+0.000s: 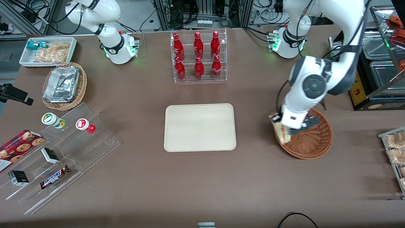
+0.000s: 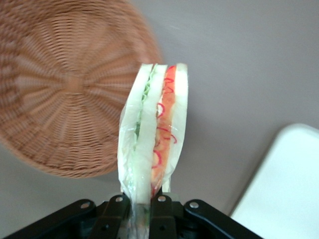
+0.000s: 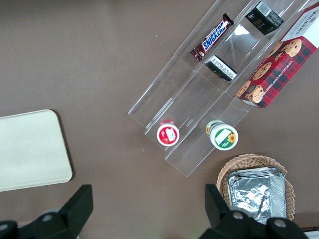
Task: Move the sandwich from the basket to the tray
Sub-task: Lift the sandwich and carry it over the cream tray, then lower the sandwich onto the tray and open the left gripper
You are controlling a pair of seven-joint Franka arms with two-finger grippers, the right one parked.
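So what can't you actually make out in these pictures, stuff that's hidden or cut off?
- Front view: the gripper sits over the basket rim, mostly hidden under the arm's own body, which also covers much of the sandwich.
- Left wrist view: the tail of the sandwich's wrapper is cut off by the frame edge; only a corner of the tray shows.
- Right wrist view: basket, sandwich and gripper fall outside it.
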